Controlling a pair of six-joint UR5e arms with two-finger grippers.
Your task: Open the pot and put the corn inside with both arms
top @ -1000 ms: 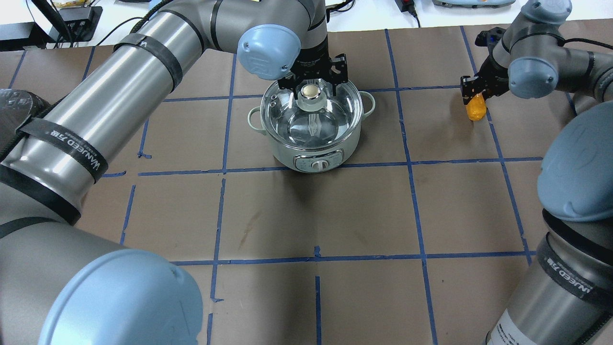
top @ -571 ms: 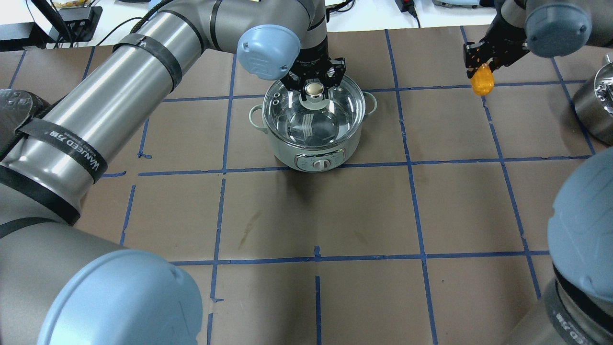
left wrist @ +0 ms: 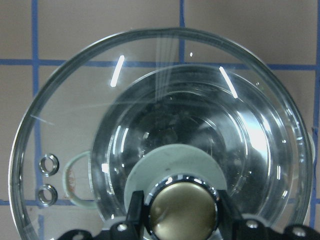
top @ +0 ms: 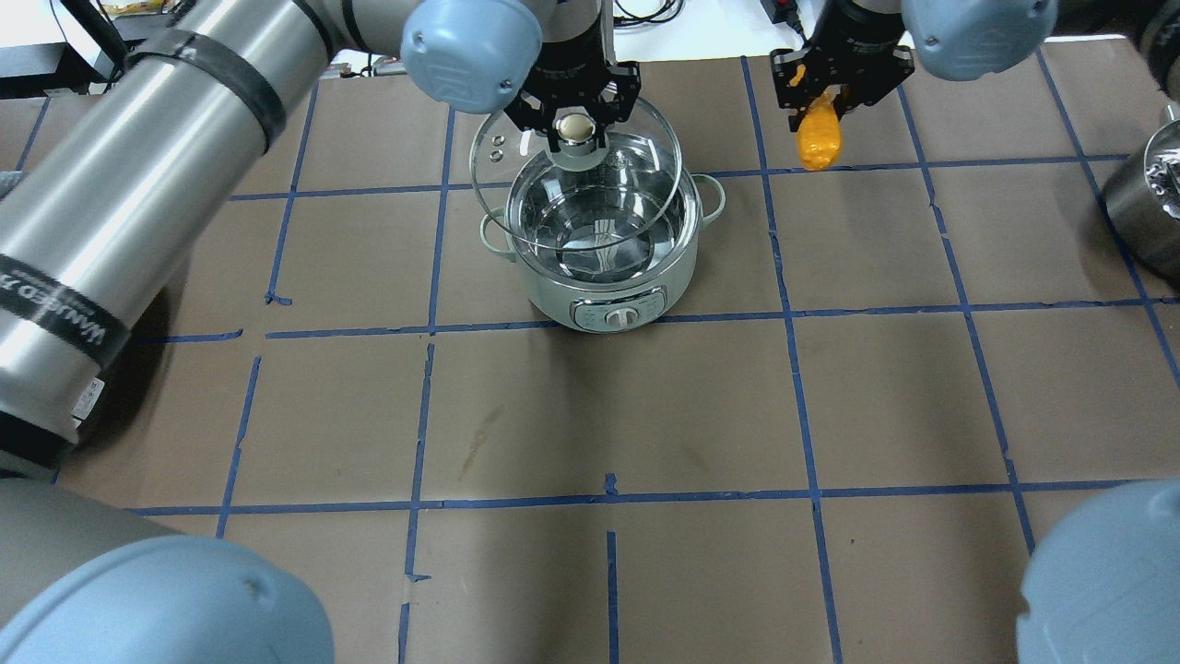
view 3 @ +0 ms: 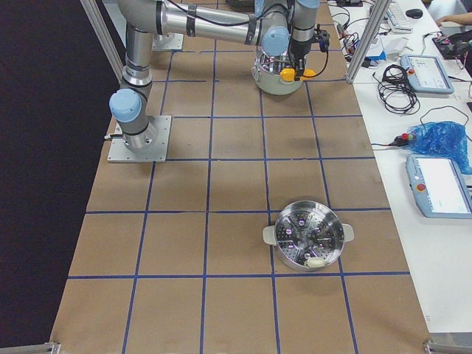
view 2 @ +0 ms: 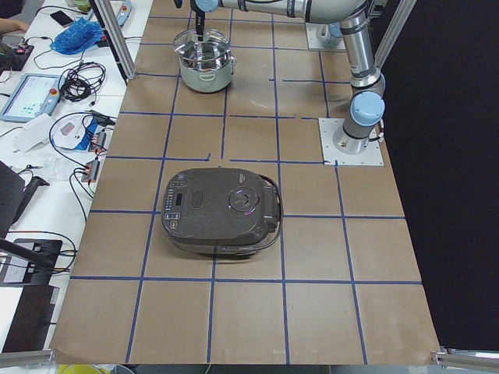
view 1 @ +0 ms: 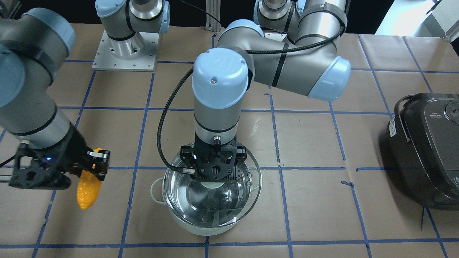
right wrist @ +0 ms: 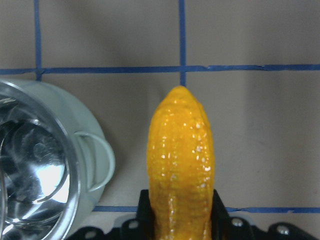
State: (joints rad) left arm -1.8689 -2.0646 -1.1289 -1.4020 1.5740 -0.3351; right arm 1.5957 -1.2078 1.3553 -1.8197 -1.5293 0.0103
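The left tool (top: 573, 111) pinches the round brass-coloured knob (top: 575, 127) of the clear glass lid (top: 645, 148). It holds the lid raised and offset above the pale mint-green steel pot (top: 604, 290), which stands on the table (top: 645, 415). The right tool (top: 827, 92) clamps the small yellow-orange plastic corn cob (top: 818, 138) in the air beside the pot, roughly level.

Overhead exterior: high behind the robot, facing forward and down; pot (top: 604, 277) at 12 o'clock. Front-facing: opposite side, nearer, steep; robot's base (view 1: 107, 61) at 12 o'clock. Exterior left, exterior right: distant, at either end of the tabletop (view 2: 312, 257), looking lengthwise. Left wrist: close above the lid (left wrist: 65, 115). Right wrist: close above the corn (right wrist: 181, 165). All six share the pot.
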